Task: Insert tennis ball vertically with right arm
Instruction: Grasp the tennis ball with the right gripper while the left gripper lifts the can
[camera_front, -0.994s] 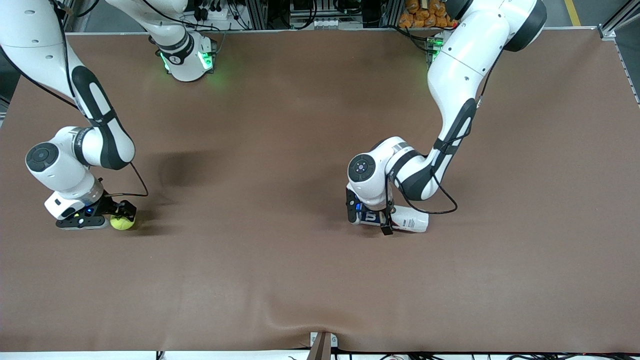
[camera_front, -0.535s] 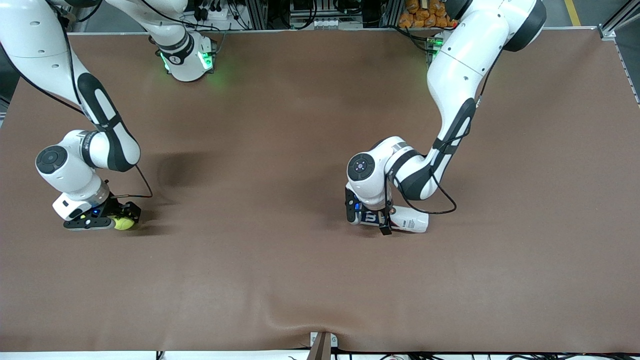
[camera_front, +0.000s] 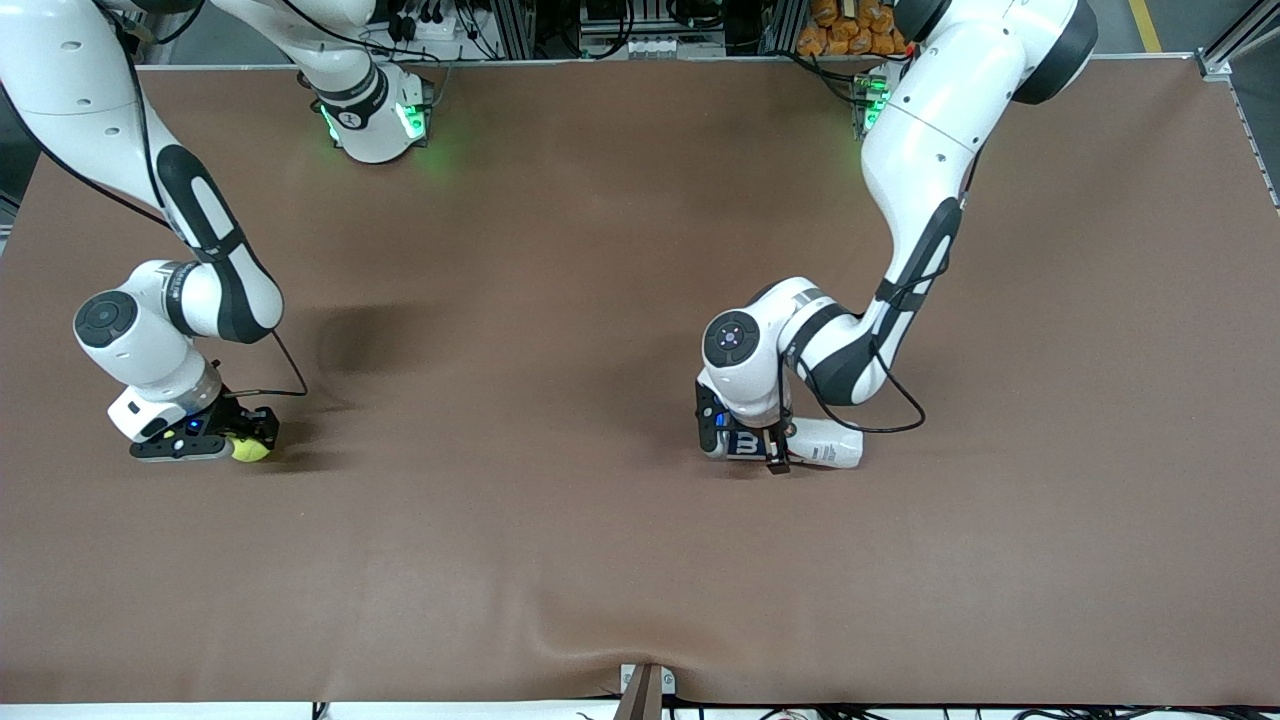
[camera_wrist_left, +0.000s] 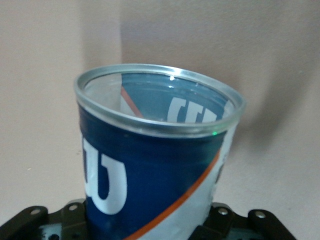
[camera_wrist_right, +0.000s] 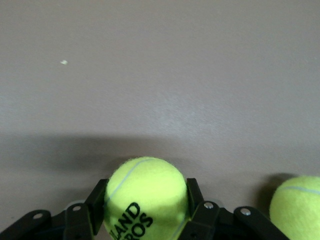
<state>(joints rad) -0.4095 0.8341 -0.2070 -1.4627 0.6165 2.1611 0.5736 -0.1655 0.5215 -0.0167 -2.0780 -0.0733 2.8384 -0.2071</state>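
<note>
A yellow-green tennis ball (camera_front: 250, 451) (camera_wrist_right: 146, 197) rests on the brown table at the right arm's end, with my right gripper (camera_front: 246, 438) (camera_wrist_right: 145, 210) shut on it, one black finger on each side. Nearer the table's middle lies a blue and white ball can (camera_front: 825, 444) on its side. My left gripper (camera_front: 757, 447) (camera_wrist_left: 150, 222) is shut on the can's blue part. In the left wrist view the can (camera_wrist_left: 150, 165) shows an open, clear-rimmed mouth, white letters and an orange stripe.
A second tennis ball (camera_wrist_right: 298, 205) lies on the table close beside the right gripper; it does not show in the front view. The brown table cloth (camera_front: 560, 520) has a small bulge at the edge nearest the front camera.
Both grippers have closed: the right one on the tennis ball, the left one on the can. The left arm's wrist has shifted slightly, and the can with it.
</note>
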